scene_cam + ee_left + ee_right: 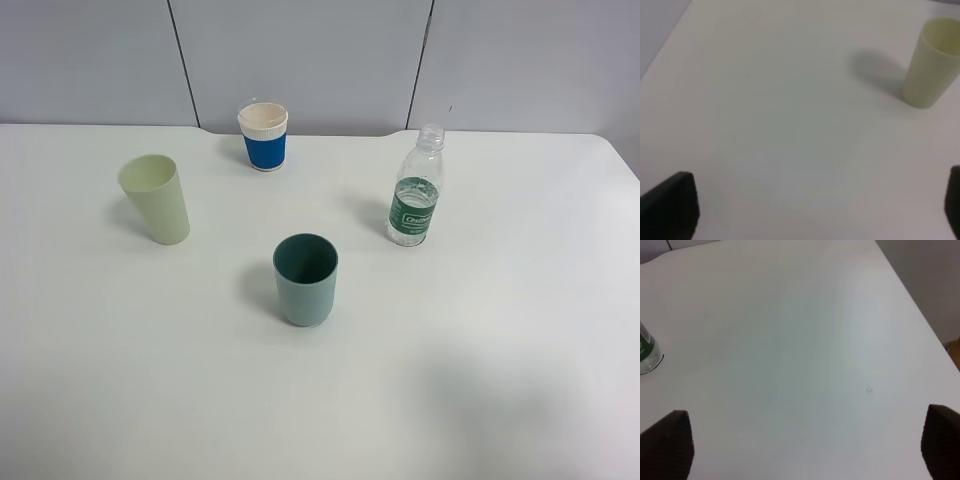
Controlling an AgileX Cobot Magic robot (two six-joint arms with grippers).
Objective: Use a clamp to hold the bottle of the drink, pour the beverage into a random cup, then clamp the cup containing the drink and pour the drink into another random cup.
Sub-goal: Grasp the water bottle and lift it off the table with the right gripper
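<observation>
Both grippers wide open and empty; bottle and cups stand untouched on the white table.

The bottle stands upright and uncapped at right; the teal-blue tumbler is in the middle, nearer the camera, well apart from it. A pale yellow-green tumbler stands at left and a blue-sleeved paper cup at the back. The left gripper and right gripper show only as dark fingertips cut off at the wrist pictures' edges, with bare table between them. The right wrist view catches only the bottle's base; the left wrist view is blurred.
</observation>
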